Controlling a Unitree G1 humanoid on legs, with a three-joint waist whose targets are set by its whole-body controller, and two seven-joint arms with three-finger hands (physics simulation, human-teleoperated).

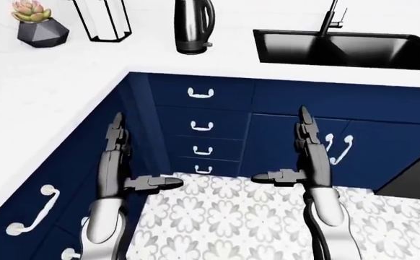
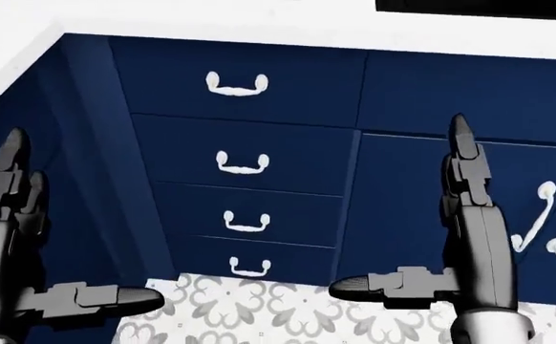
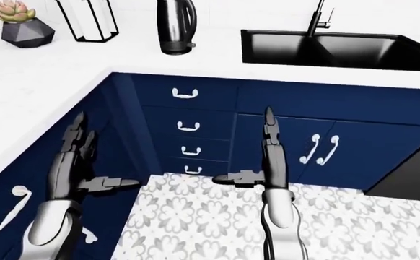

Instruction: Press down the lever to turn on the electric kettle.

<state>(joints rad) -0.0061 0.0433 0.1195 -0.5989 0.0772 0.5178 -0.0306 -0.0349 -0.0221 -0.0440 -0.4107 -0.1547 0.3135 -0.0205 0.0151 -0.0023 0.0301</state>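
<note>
A dark electric kettle (image 1: 193, 26) stands upright on the white counter (image 1: 65, 81) near the top of the left-eye view, with its small lever (image 1: 207, 44) at the base of the handle. My left hand (image 1: 116, 142) and right hand (image 1: 308, 135) are both open, fingers straight up and thumbs pointing inward. They hang low before the navy drawers (image 1: 202, 127), far below the kettle. Neither holds anything.
A black double sink (image 1: 347, 49) with a faucet (image 1: 332, 19) is set in the counter at top right. A potted succulent (image 1: 40, 24) and a black wire stand (image 1: 103, 19) are at top left. Patterned floor tiles (image 1: 232, 216) lie below.
</note>
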